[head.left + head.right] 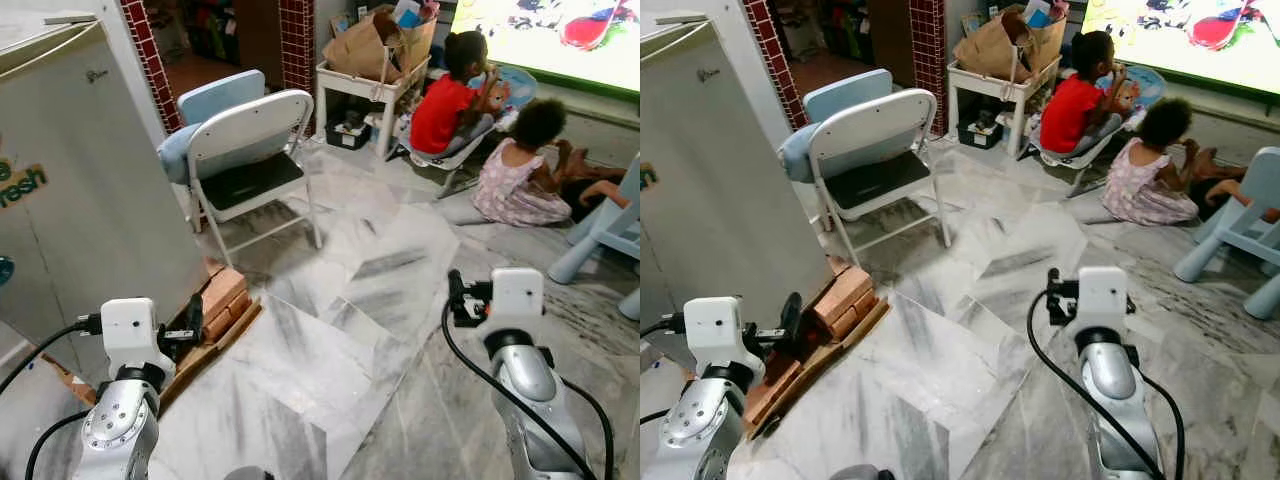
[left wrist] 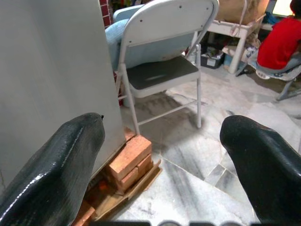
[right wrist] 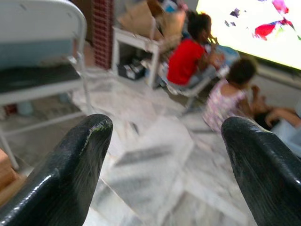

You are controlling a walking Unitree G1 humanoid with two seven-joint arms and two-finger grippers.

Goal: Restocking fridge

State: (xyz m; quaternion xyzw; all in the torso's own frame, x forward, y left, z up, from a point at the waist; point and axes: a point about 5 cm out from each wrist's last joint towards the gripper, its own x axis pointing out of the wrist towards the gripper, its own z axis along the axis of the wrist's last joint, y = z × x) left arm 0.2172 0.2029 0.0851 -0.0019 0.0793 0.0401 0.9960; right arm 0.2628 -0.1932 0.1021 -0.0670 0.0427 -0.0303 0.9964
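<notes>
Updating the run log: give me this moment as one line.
fridge at robot's left, on bricks | left gripper open, empty | right gripper open, empty | folding chair ahead

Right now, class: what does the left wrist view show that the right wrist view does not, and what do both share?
Left wrist view alone: the grey fridge side, standing on bricks over cardboard, with the left gripper open.

Right wrist view alone: a second child in a pink dress sitting on the floor, the bright screen, and the right gripper open.

Both: the white folding chair, the marble floor, the white table and the child in red.
</notes>
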